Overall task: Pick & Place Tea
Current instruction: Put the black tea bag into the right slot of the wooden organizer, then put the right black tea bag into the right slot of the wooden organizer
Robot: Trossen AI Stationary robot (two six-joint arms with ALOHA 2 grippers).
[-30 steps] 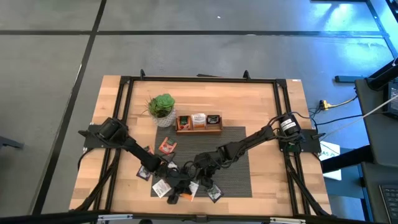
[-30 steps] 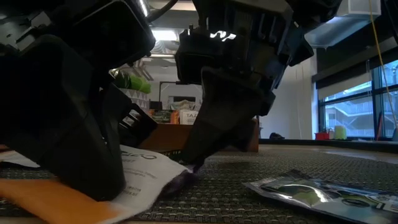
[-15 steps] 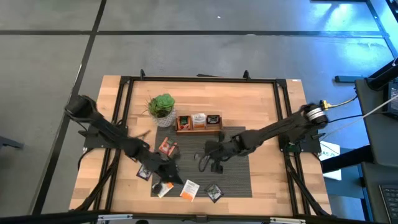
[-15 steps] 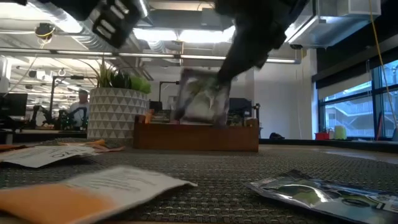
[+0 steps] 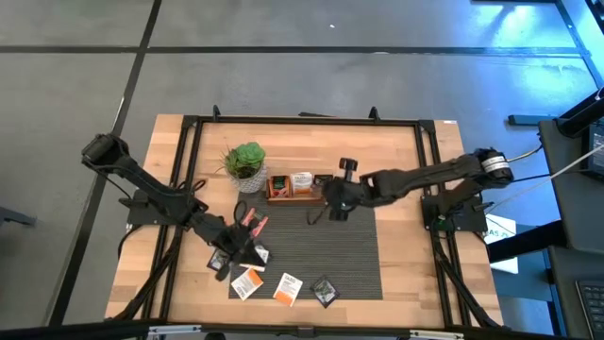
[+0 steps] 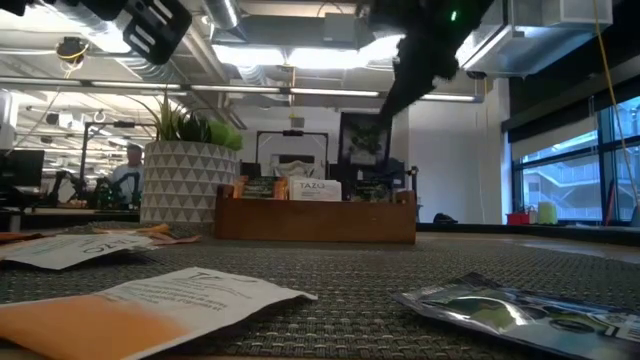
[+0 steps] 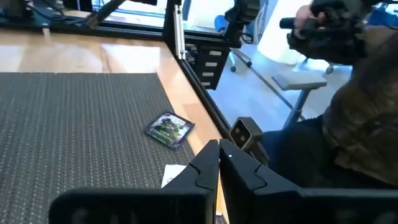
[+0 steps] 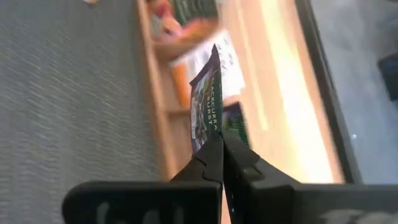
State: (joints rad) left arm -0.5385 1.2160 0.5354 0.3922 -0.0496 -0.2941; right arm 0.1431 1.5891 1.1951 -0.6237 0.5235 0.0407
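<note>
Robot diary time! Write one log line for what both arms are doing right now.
right gripper: shut on dark sachet, above wooden tray | left gripper: shut, empty, over mat | loose sachets on mat near front

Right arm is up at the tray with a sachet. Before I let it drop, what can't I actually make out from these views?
- High view: the dark sachet in the right gripper is too small to see.
- Right wrist view: the sachet shows at a slant, its print readable; which compartment of the wooden tray lies under it is unclear.
- Low view: the tray's front wall hides the compartment floors.
- Left gripper: shut; a grip cannot be confirmed.
</note>
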